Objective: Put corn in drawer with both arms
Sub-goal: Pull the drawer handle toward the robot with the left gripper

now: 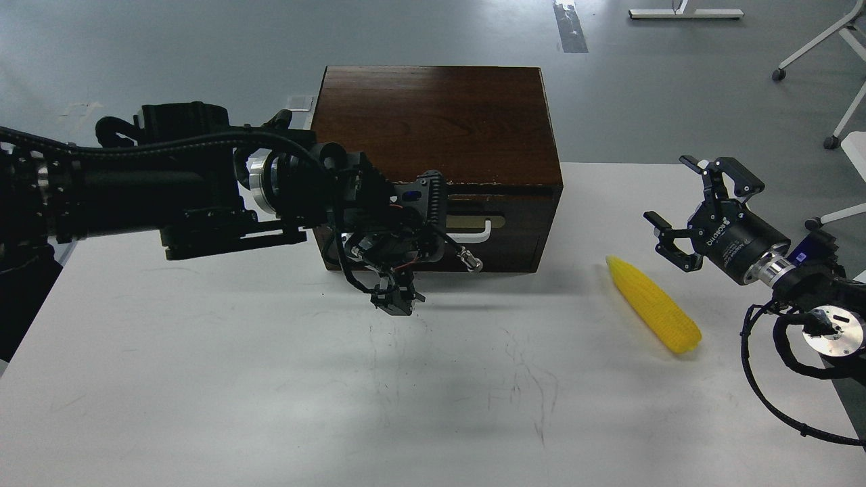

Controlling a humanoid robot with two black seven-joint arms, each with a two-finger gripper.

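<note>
The yellow corn [653, 304] lies on the white table [270, 406] at the right, tapered end towards the box. The dark-brown wooden box [433, 122] stands at the back middle. Its drawer [514, 233] is slightly open, and the white bar handle [473, 233] shows on its front. My left gripper [416, 247] hangs in front of the drawer's left half, beside the handle, fingers spread and holding nothing. It hides part of the drawer front. My right gripper [670, 206] is open and empty, just above and to the right of the corn, apart from it.
The table's right edge runs under my right arm [812, 297]. Chair and desk legs [818, 54] stand on the grey floor behind, far from the table. Faint scuff marks [528, 385] cross the table's middle.
</note>
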